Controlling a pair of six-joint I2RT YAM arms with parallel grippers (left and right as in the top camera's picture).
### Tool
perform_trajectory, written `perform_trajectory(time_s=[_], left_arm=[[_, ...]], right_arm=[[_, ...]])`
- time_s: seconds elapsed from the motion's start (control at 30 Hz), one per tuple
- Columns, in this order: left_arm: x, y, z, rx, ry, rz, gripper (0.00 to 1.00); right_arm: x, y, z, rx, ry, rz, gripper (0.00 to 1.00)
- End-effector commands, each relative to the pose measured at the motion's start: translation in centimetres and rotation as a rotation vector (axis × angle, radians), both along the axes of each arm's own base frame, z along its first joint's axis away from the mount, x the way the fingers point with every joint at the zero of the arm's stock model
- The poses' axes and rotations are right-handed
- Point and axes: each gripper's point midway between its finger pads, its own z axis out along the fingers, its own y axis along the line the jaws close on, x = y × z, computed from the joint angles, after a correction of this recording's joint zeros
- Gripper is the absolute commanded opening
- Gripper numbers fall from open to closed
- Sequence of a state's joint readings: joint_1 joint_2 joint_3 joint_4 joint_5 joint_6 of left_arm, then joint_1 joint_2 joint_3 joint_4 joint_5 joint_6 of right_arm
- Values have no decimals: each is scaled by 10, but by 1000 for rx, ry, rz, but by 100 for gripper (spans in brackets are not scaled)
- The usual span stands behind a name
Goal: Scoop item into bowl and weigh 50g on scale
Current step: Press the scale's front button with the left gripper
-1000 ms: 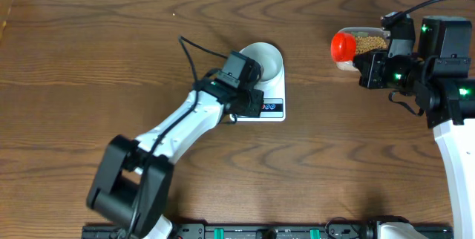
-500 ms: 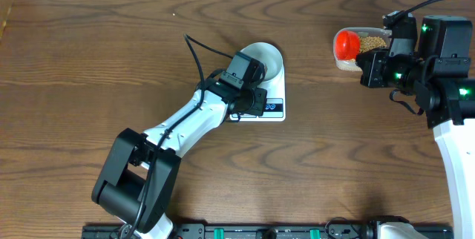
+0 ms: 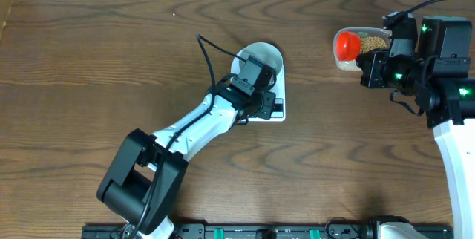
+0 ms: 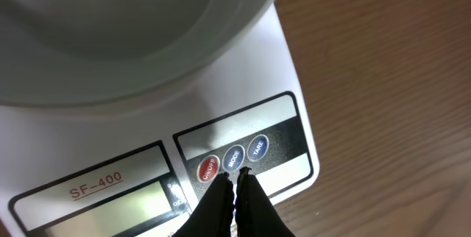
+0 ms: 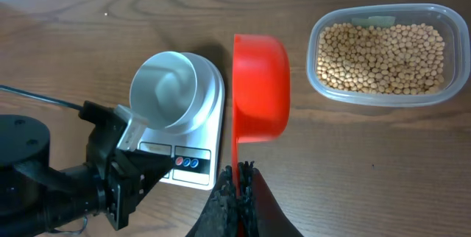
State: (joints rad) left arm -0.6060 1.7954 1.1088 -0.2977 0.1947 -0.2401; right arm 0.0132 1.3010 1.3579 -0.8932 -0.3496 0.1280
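Note:
The white scale (image 3: 280,90) stands mid-table with the empty white bowl (image 3: 272,56) on it. My left gripper (image 3: 265,104) is shut with nothing in it. In the left wrist view its tips (image 4: 235,173) lie over the scale's (image 4: 73,138) button panel, between the red button (image 4: 208,168) and a blue button (image 4: 233,156), below the bowl (image 4: 132,31). My right gripper (image 5: 241,168) is shut on the handle of a red scoop (image 5: 261,86), which hangs left of a clear tub (image 5: 383,93) full of tan beans (image 5: 379,53). No beans show in the scoop (image 3: 346,44).
The tub (image 3: 367,59) sits at the back right, under the right arm. The left arm (image 5: 66,185) stretches from the front edge to the scale (image 5: 210,126). A black rail (image 3: 260,231) runs along the table's front. Bare wood lies all around.
My left gripper has slid right along the scale's front, from beside the display to the buttons. The right arm with the scoop has barely moved.

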Motion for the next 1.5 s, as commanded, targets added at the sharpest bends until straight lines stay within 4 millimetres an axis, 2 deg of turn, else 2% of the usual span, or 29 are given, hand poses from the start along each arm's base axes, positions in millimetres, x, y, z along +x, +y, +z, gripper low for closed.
perform_trajectory(time_s=[0.0,0.23,0.67,0.87,1.0,1.47], left_arm=[[-1,7,-14,40,15,23,7],[0,7,-32,59,36,24,7],[11,15,-33,105,-14,58,7],[8,15,-41,110,5,52,7],[4,10,-41,85,25,36,7],[-1,13,-44,100,45,36,7]], right_arm=[[-1,-2,-1,-5,2,-4,1],[-1,-2,-1,-7,2,-7,1],[-2,-3,-3,-10,9,-9,1],[-3,-3,-4,-10,17,-9,1],[-3,-3,-4,-10,18,-9,1],[-3,-3,-4,-10,18,-9,1]])
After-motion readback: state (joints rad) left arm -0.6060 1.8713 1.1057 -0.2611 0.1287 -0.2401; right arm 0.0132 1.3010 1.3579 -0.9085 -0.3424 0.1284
